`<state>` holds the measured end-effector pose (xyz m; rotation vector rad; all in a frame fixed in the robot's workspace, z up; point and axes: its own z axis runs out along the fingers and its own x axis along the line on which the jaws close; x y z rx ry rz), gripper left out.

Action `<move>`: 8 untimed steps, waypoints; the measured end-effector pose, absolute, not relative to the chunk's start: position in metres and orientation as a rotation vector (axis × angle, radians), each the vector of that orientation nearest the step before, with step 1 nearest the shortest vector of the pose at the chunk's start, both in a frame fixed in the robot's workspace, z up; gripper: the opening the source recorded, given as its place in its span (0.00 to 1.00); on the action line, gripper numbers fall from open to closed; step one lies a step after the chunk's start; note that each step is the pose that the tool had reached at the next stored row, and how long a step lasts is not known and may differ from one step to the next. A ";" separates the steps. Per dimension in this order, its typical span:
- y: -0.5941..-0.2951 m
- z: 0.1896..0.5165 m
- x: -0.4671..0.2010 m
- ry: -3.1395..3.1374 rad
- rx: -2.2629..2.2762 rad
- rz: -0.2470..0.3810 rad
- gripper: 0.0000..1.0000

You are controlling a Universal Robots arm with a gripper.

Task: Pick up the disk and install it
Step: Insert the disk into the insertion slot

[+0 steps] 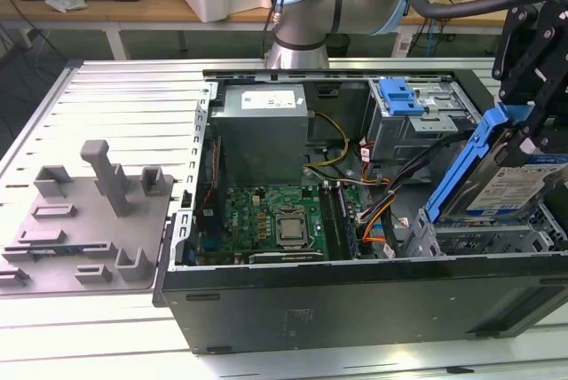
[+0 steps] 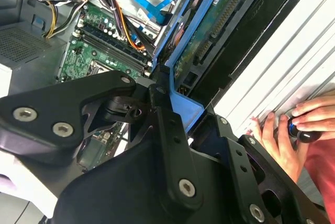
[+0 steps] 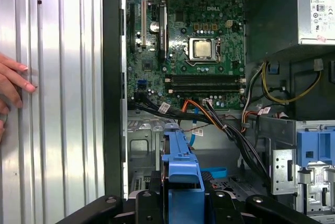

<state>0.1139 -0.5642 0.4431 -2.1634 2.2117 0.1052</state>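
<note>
Robot gripper [image 1: 531, 131] clenched on the disk [image 1: 508, 186], which is held tilted above the open computer case [image 1: 355, 313].
The disk hangs over the case's drive-bay end, beside loose cables [image 1: 390, 209]; they could snag it, or the tilt could jam it.

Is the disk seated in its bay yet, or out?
Out. In the exterior view the gripper holds the disk tilted, one end raised above the case, not flat in the cage below.
</note>
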 end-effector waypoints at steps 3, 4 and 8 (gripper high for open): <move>-0.564 0.442 0.114 2.212 -2.164 0.105 0.37; -0.564 0.442 0.114 2.212 -2.164 0.105 0.37; -0.564 0.441 0.114 2.212 -2.163 0.105 0.37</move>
